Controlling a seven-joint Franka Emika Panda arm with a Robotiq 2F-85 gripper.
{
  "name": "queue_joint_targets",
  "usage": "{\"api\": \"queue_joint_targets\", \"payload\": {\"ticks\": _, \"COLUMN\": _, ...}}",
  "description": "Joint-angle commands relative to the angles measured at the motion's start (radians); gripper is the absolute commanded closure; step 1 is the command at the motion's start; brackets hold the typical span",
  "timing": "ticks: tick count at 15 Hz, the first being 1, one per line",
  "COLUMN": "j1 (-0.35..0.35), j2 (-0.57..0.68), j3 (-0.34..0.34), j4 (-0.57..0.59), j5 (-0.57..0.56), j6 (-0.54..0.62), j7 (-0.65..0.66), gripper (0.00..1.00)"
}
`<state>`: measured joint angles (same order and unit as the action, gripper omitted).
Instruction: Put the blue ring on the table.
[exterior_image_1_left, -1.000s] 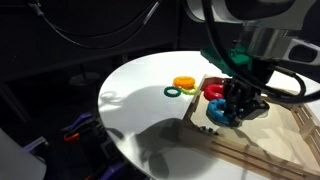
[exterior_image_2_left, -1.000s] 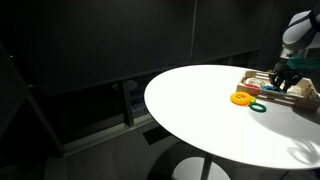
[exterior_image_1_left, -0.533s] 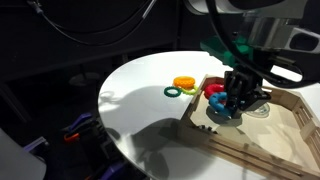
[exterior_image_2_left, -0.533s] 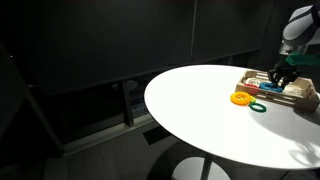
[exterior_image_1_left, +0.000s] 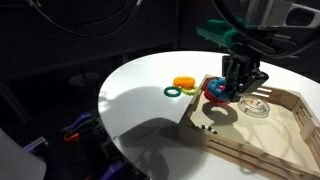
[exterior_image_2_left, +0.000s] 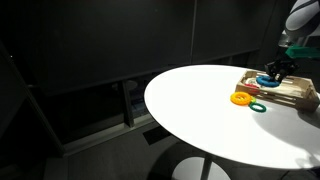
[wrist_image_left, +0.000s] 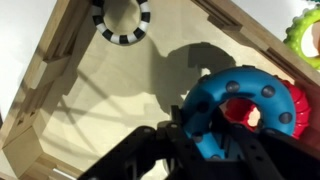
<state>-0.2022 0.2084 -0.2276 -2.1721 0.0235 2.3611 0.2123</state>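
The blue ring (wrist_image_left: 215, 100) is thick and bright blue with small round dimples. My gripper (wrist_image_left: 198, 143) is shut on its rim and holds it lifted above the wooden tray (wrist_image_left: 90, 100). Through the ring's hole I see the red ring (wrist_image_left: 240, 112) lying below. In both exterior views the gripper (exterior_image_1_left: 234, 82) (exterior_image_2_left: 273, 73) hangs over the tray's end nearest the other rings, with the blue ring (exterior_image_1_left: 217, 93) (exterior_image_2_left: 265, 80) in it. The round white table (exterior_image_1_left: 140, 95) (exterior_image_2_left: 200, 110) carries the tray.
An orange ring (exterior_image_1_left: 184, 83) (exterior_image_2_left: 241, 98) and a small green ring (exterior_image_1_left: 173, 92) (exterior_image_2_left: 258, 106) lie on the table beside the tray (exterior_image_1_left: 270, 135). A black-and-white striped ring (wrist_image_left: 123, 20) (exterior_image_1_left: 257, 106) lies inside the tray. The surroundings are dark.
The gripper has risen from the tray floor with the blue ring held in it. The other rings have not moved.
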Motion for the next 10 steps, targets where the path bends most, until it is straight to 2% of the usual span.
{"api": "queue_joint_targets", "payload": {"ticks": 1, "j1": 0.013, "j2": -0.066, "j3": 0.014, "j4": -0.045, "j5": 0.008, "j6": -0.010, "j7": -0.019, "gripper": 0.89}}
{"api": "queue_joint_targets", "payload": {"ticks": 10, "j1": 0.067, "j2": -0.130, "j3": 0.071, "j4": -0.131, "j5": 0.009, "j6": 0.007, "j7": -0.038, "gripper": 0.89}}
